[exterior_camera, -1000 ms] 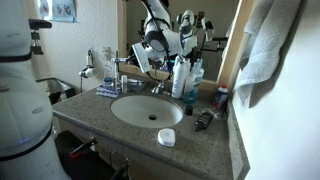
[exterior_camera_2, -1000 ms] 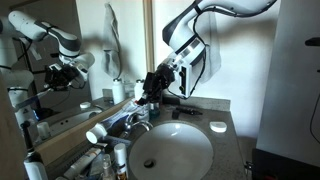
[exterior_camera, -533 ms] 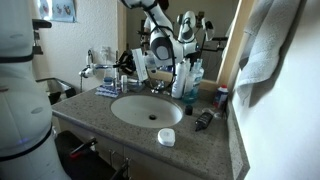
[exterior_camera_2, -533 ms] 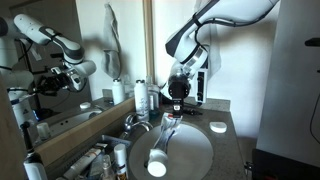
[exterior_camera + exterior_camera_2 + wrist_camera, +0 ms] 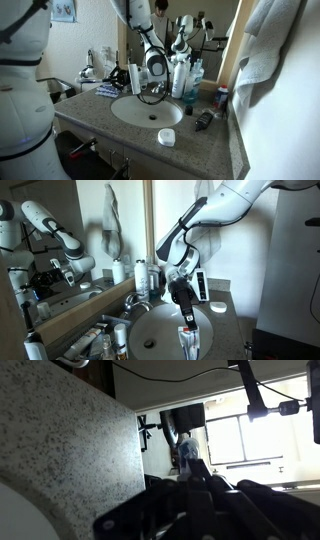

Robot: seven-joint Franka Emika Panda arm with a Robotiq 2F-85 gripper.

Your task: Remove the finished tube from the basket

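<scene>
My gripper [image 5: 185,306] hangs over the counter just left of the white sink bowl [image 5: 150,330], shut on the finished tube [image 5: 188,340]. The tube is flat and whitish with dark markings and sticks out roughly level from the fingers. In an exterior view the gripper [image 5: 147,72] is just in front of the faucet, with the tube [image 5: 135,78] pale beside it. The low bluish-grey basket [image 5: 105,91] sits on the granite counter to the left of the sink, apart from the gripper. The wrist view shows dark blurred fingers [image 5: 195,490] beside the granite; the tube shows pale between them.
Tall blue-and-white bottles [image 5: 181,75] stand behind the sink by the mirror. A round white dish [image 5: 166,137] lies at the counter's front edge. A dark object [image 5: 203,120] lies to the right. A towel [image 5: 265,50] hangs on the right.
The gripper has swung towards the basket side and down, carrying the tube from beside the bottles to over the counter just left of the sink bowl.
</scene>
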